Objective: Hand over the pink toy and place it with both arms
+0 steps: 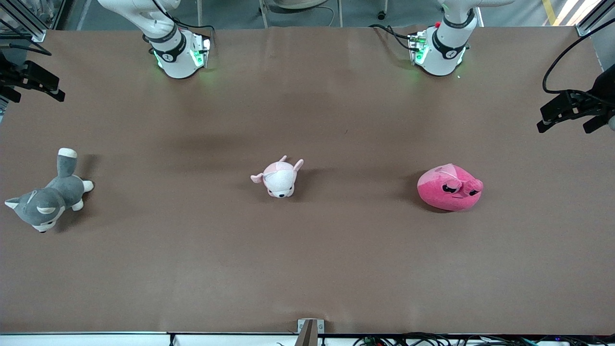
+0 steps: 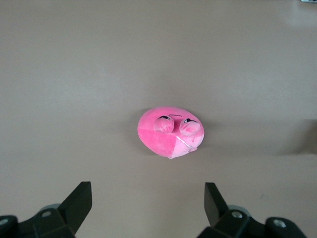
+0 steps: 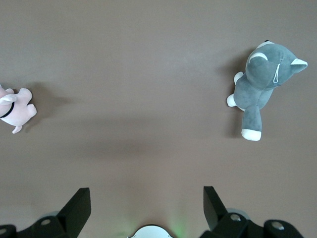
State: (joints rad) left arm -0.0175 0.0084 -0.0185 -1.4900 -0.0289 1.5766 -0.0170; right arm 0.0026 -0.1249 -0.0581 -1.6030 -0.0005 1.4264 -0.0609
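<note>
The hot-pink round plush [image 1: 449, 188] lies on the brown table toward the left arm's end, with its sleepy face toward the front camera. It also shows in the left wrist view [image 2: 168, 133]. My left gripper [image 2: 148, 185] is open and empty, high above the table over the area beside the pink toy. My right gripper [image 3: 146, 189] is open and empty, high over the table close to its own base [image 3: 148, 232]. Both hands show in the front view, as do the left arm's base [image 1: 439, 48] and the right arm's base [image 1: 178, 53].
A small pale pink-and-white puppy plush [image 1: 279, 179] lies mid-table and shows in the right wrist view [image 3: 15, 109]. A grey-and-white husky plush [image 1: 45, 199] lies at the right arm's end [image 3: 265, 74]. My black grippers show at both table ends.
</note>
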